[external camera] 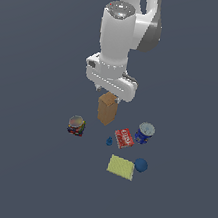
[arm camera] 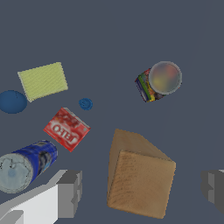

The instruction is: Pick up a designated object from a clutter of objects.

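Gripper is hovering spread wide, one finger on each side of the brown box, neither touching it as far as the wrist view shows. Nothing is being held.

Risks, as a judgement: the box is sitting rotated against the line between the fingers, so a close could be catching corners instead of flat faces, twisting or tipping it. It's the tallest item, so an off-centre descent could be knocking it over.

Location: the brown box is standing upright on the tabletop, directly under the gripper in the exterior view, its top just below the fingers. Other clutter is sitting apart from it: multicoloured jar toward the exterior view's left, red packet and blue-white can toward the right, tiny blue piece, yellow-green pad and blue ball nearer the camera. None is touching the box.
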You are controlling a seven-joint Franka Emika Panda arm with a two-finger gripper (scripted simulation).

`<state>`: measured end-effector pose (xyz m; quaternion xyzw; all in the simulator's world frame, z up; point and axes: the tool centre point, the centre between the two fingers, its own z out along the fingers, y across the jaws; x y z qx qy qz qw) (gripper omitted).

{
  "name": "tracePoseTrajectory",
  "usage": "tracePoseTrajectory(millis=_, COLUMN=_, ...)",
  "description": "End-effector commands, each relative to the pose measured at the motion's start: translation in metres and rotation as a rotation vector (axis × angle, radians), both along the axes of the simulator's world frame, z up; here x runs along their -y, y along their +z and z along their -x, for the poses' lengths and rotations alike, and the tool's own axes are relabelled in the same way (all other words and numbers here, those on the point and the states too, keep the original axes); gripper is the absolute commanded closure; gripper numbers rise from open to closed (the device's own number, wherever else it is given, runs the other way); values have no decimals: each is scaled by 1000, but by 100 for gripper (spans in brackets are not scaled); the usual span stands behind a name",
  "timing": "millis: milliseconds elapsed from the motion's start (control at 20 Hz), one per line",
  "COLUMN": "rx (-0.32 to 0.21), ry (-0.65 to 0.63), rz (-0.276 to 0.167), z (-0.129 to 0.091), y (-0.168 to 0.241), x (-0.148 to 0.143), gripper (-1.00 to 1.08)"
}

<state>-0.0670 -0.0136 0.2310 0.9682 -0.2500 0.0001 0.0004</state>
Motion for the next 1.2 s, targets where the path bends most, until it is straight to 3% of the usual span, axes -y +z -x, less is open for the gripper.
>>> tracePoseTrajectory(millis=0, rx=0, ry=-58, rz=0, z=10, y=-10, x=-2, gripper=-92)
tracePoseTrajectory(millis=550, rx=0, ry=-207, rz=-1, z=39, y=-36, x=-5, gripper=-92)
tracePoseTrajectory(millis=1150, rx=0, ry=-220, rz=-1, z=42, y=-47, x=-6, gripper=-92)
